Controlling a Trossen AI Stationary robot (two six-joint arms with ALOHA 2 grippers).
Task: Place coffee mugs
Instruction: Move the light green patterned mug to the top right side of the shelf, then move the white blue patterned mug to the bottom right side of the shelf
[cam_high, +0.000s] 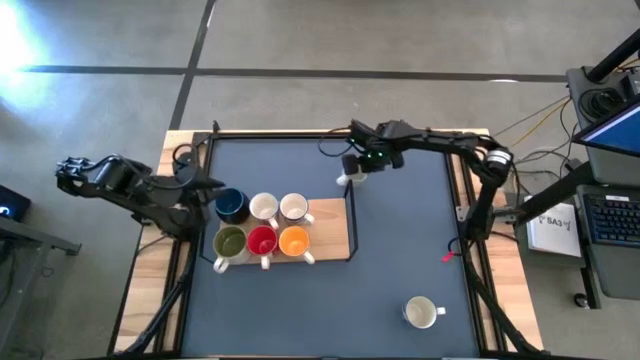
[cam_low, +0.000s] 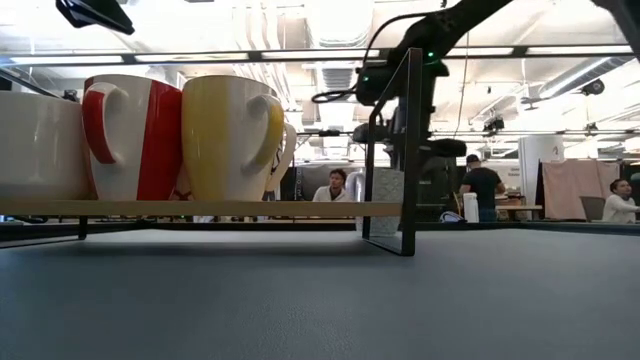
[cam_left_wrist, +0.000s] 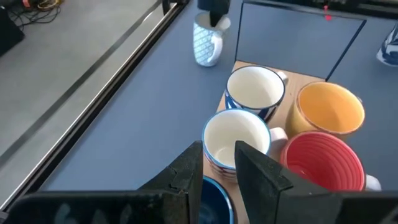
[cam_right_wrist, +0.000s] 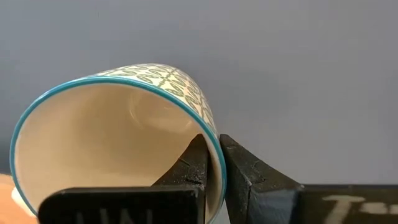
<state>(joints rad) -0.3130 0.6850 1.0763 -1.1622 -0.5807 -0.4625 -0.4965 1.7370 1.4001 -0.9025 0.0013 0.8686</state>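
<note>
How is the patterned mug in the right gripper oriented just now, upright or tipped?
Upright, it seems. The right gripper pinches the patterned mug by its rim, and the left wrist view shows it hanging mouth-up.

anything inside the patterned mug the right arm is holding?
The teal-rimmed, green-patterned ceramic mug, pinched at its rim by the right end effector, shows a bare cream interior. The deepest part of the mug is hidden by the end effector.

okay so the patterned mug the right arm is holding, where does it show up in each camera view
High view: the patterned mug hangs from the right end effector, just off the wooden board's far right corner.
Low view: right of centre, behind the black frame post.
Left wrist view: near the top, past the white mugs.
Right wrist view: fills most of the left half, wall pinched between the fingers.
Shared landmark: the orange mug.
</note>
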